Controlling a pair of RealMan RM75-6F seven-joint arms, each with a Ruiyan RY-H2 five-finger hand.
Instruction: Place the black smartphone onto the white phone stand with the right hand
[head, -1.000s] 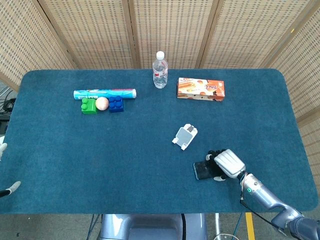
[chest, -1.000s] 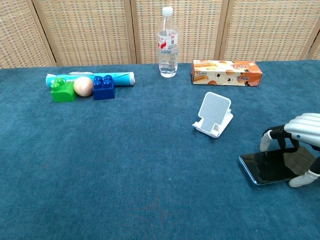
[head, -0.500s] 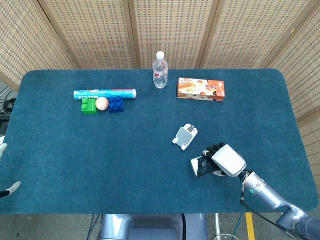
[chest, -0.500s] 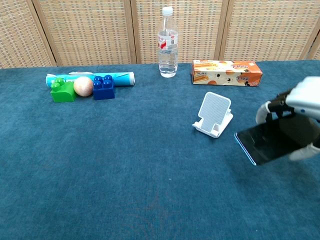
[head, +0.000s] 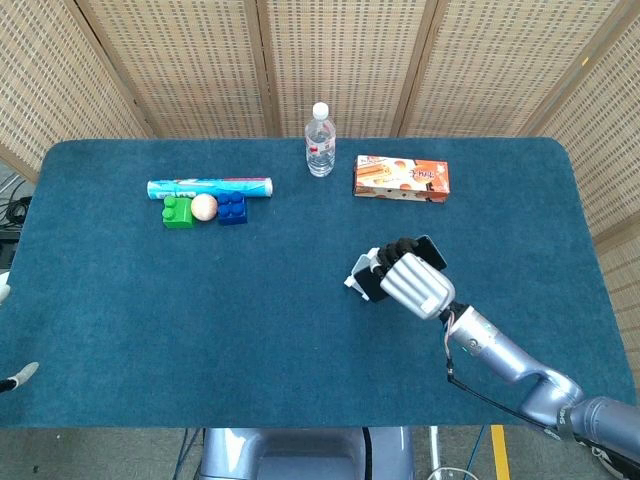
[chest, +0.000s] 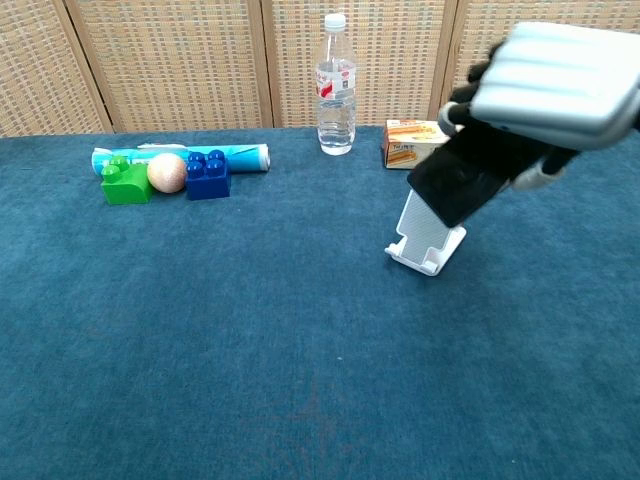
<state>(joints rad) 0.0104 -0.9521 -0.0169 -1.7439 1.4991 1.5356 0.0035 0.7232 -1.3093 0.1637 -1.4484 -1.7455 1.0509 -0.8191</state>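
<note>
The black smartphone (chest: 455, 185) sits in the right hand (head: 415, 283), tilted and raised above the desk (head: 300, 300), right of centre in both views. In the chest view it shows as a dark slanted slab whose lower edge overlaps the top of the white phone stand (chest: 425, 240); whether phone and stand touch cannot be told. In the head view only a dark corner of the phone (head: 430, 247) and a dark sliver at the left of the hand show, the rest being covered by the pale back of the hand. The dark fingers (chest: 462, 95) curl over the phone's upper edge and grip it; the thumb side is mostly hidden.

The stand is largely hidden too: the head view shows just a small white piece (head: 356, 272) at the hand's left, and the chest view shows only its lower lip and part of its back plate.

Behind the hand in the chest view, the orange snack box (chest: 408, 143) is cut off, only its left end visible; the head view shows it whole (head: 401, 178) in the upper middle. A clear water bottle (head: 319, 141) stands just left of it. In the upper left lie a blue tube (head: 210, 187), a green block (head: 179, 212), a pale ball (head: 204, 207) and a blue block (head: 232, 208), close together.

The left hand (head: 8, 335) shows only as pale tips at the left edge of the head view, too little to tell how its fingers are set.
</note>
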